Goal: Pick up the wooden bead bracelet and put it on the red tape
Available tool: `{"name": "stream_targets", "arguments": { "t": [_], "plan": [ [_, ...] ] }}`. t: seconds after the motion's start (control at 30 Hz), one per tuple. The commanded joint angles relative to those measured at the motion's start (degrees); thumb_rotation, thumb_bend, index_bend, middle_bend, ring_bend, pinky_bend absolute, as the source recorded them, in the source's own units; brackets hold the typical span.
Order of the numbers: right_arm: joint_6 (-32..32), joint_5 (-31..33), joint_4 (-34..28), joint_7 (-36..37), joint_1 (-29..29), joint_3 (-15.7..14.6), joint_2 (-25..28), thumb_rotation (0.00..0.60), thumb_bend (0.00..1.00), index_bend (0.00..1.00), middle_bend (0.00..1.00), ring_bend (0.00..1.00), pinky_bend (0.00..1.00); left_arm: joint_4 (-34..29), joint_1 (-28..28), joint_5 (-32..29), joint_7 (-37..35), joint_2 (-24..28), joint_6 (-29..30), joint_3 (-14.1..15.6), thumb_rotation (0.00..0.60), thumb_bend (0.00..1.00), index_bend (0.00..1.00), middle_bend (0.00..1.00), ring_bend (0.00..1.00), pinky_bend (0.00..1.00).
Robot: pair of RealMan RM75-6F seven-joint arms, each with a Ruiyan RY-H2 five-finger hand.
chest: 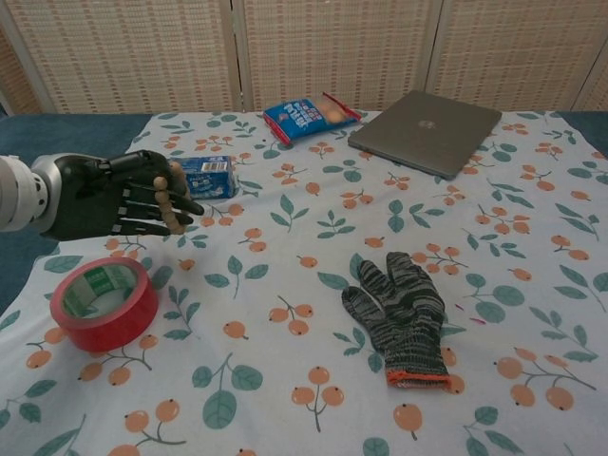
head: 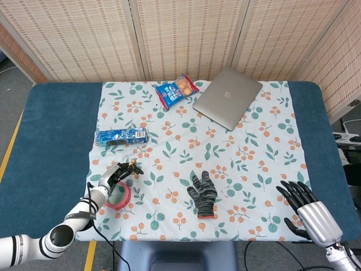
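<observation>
no text can be read clearly. the snack bag (chest: pixel 309 116) and the blue pack (chest: pixel 209 177) carry print, and the tape (chest: pixel 104 302) has green marks inside its core, but all are too small to read.
</observation>
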Motion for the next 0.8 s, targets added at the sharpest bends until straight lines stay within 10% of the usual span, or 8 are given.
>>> {"name": "stream_targets", "arguments": {
  "t": [0.03,0.17,0.8],
  "plan": [
    [0.14,-0.05,0.01,0.11,-0.04,-0.01,0.06,0.586,0.30,0.00,0.00,0.00,0.00,-0.28,-0.13,0.09,-0.01,0.33,-1.07,0.22,0.443,1.00,0.55,0.39,0.11,0.00],
    [0.35,-0.12,0.06,0.33,-0.09,-0.01,0.14,0.585,0.30,0.00,0.00,0.00,0.00,-0.16,-0.57,0.30,-0.41,0.99,-4.30,0.45,0.593,1.00,0.50,0.34,0.08,0.00],
    [0.93,-0.16,0.18,0.83,-0.25,0.07,0.30,0.585,0.30,0.00,0.00,0.00,0.00,-0.63,-3.74,0.71,3.24,1.89,-2.56,4.17,0.600,1.00,0.50,0.33,0.08,0.04]
  ]
}}
